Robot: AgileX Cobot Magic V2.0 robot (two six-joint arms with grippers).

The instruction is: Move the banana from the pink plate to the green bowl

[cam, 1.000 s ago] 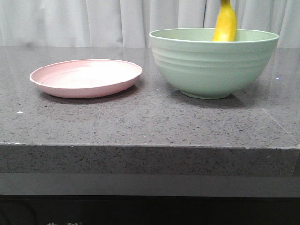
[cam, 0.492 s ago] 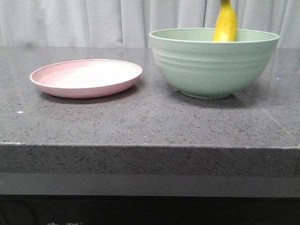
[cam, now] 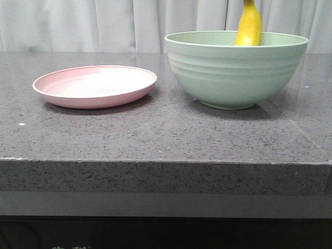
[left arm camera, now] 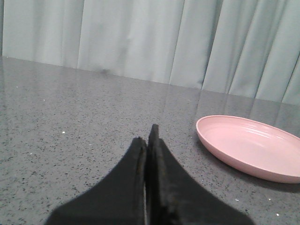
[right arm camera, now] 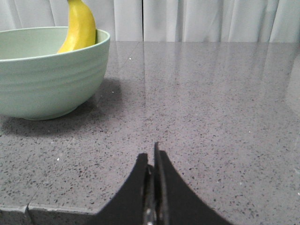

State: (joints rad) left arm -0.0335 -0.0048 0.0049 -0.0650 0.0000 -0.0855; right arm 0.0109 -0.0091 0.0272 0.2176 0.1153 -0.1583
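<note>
The yellow banana (cam: 249,26) stands nearly upright inside the green bowl (cam: 236,70), leaning on its far rim; it shows again as the banana (right arm camera: 79,27) in the green bowl (right arm camera: 47,79) in the right wrist view. The pink plate (cam: 95,85) lies bare to the bowl's left, and the pink plate (left arm camera: 253,146) also appears in the left wrist view. My left gripper (left arm camera: 147,140) is shut on nothing, low over the counter beside the plate. My right gripper (right arm camera: 152,157) is shut with nothing in it, over the counter away from the bowl. Neither gripper shows in the front view.
Plate and bowl rest on a dark speckled stone counter (cam: 166,135) with a front edge (cam: 166,162) close to the camera. A pale curtain (cam: 129,23) hangs behind the counter.
</note>
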